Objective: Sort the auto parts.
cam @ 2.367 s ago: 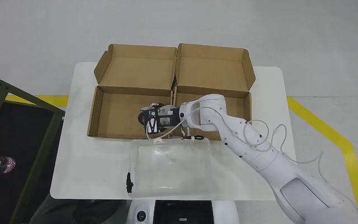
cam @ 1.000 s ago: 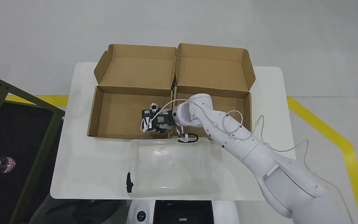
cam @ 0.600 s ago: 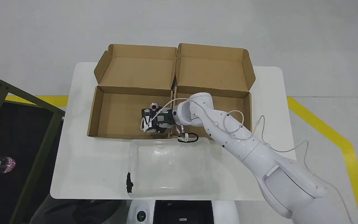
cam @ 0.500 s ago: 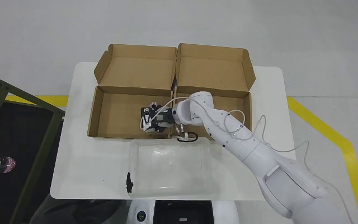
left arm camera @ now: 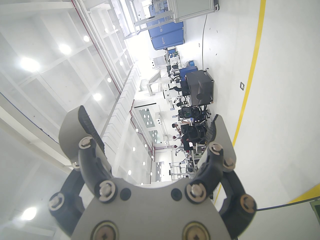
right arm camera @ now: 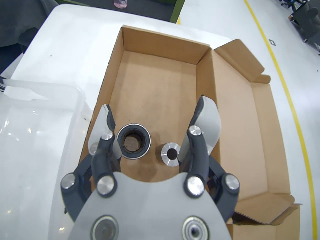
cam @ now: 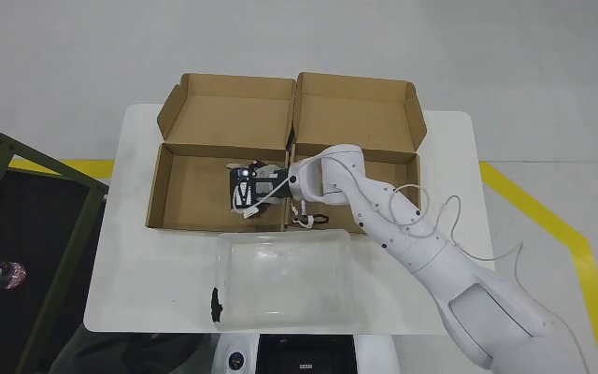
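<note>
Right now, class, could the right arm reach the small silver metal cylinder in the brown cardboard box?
Probably yes: the open right gripper hangs over the uncovered cylinder; a dark ring stands close beside.

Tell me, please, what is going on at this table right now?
The robot is sorting auto parts. Its right hand hangs open over an open cardboard box and holds nothing. A dark ring and a smaller silver sleeve stand on the box floor beneath it. A clear plastic bin sits on the table in front of the box. The left hand is open too, pointed off into the room and holding nothing.
</note>
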Robot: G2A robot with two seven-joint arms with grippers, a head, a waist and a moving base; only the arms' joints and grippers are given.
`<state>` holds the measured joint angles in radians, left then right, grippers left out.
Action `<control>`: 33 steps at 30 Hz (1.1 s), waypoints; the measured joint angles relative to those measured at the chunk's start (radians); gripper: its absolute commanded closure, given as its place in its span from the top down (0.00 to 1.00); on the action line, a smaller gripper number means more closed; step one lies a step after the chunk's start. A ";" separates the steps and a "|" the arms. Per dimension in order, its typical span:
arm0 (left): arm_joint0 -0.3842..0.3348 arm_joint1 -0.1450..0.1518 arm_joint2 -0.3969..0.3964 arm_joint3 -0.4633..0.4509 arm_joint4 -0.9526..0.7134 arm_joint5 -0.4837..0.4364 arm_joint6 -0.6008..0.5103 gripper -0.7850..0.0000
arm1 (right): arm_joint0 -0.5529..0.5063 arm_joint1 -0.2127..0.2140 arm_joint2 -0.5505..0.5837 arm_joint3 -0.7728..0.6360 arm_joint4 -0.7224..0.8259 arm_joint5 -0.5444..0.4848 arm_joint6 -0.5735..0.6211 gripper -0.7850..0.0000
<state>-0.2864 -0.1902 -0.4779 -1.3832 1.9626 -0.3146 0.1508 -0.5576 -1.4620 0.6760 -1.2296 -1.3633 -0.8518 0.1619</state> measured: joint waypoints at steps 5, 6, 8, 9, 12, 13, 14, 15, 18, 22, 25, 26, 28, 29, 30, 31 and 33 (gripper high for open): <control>0.000 0.000 0.000 0.000 0.000 0.000 0.000 1.00 | -0.078 0.035 0.080 -0.119 -0.008 -0.004 0.009 0.80; 0.000 0.000 0.000 0.000 0.000 0.000 0.000 1.00 | -0.095 0.042 0.096 -0.143 -0.011 -0.005 0.012 0.81; 0.000 0.000 0.000 0.000 0.000 0.000 0.000 1.00 | -0.139 0.058 0.133 -0.199 -0.016 -0.009 0.019 0.83; 0.000 0.000 0.000 0.000 0.000 0.000 0.000 1.00 | -0.157 0.064 0.148 -0.224 -0.021 -0.011 0.024 0.84; 0.000 0.000 0.000 0.000 0.000 0.000 0.000 1.00 | -0.223 0.086 0.202 -0.302 -0.031 -0.016 0.037 0.88; 0.000 0.000 0.000 0.000 0.000 0.000 0.000 1.00 | -0.250 0.095 0.225 -0.331 -0.036 -0.016 0.040 0.91; 0.000 0.000 0.000 0.000 0.000 0.000 0.000 1.00 | -0.271 0.101 0.242 -0.353 -0.039 -0.016 0.042 0.95; 0.000 0.000 0.000 0.000 0.000 0.000 0.000 1.00 | -0.292 0.107 0.259 -0.374 -0.042 -0.015 0.043 1.00; 0.000 0.000 0.000 0.000 0.000 0.000 0.000 1.00 | -0.365 0.126 0.318 -0.436 -0.044 -0.012 0.046 1.00; 0.000 0.000 0.000 0.000 0.000 0.000 0.000 1.00 | -0.471 0.151 0.410 -0.515 -0.044 -0.002 0.027 1.00; 0.000 0.000 0.000 0.000 0.000 0.000 0.000 1.00 | -0.550 0.168 0.476 -0.565 -0.056 0.011 0.004 1.00; 0.000 0.000 0.000 0.000 0.000 0.000 0.000 1.00 | -0.574 0.173 0.496 -0.578 -0.060 0.015 -0.005 1.00; 0.000 0.000 0.000 0.000 0.000 0.000 0.000 1.00 | -0.628 0.183 0.542 -0.606 -0.067 0.029 -0.031 1.00; 0.000 0.000 0.000 0.000 0.000 0.000 0.000 1.00 | -0.650 0.187 0.562 -0.617 -0.071 0.034 -0.044 1.00; 0.000 0.000 0.000 0.000 0.000 0.000 0.000 1.00 | -0.673 0.191 0.581 -0.626 -0.075 0.038 -0.056 1.00; 0.000 0.000 0.000 0.000 0.000 0.000 0.000 1.00 | -0.703 0.197 0.607 -0.636 -0.082 0.042 -0.073 1.00; 0.000 0.000 0.000 0.000 0.000 0.000 0.000 1.00 | -0.745 0.204 0.646 -0.647 -0.091 0.047 -0.092 1.00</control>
<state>-0.2864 -0.1902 -0.4779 -1.3832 1.9626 -0.3146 0.1508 -1.3025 -1.2577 1.3219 -1.8762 -1.4544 -0.8044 0.0701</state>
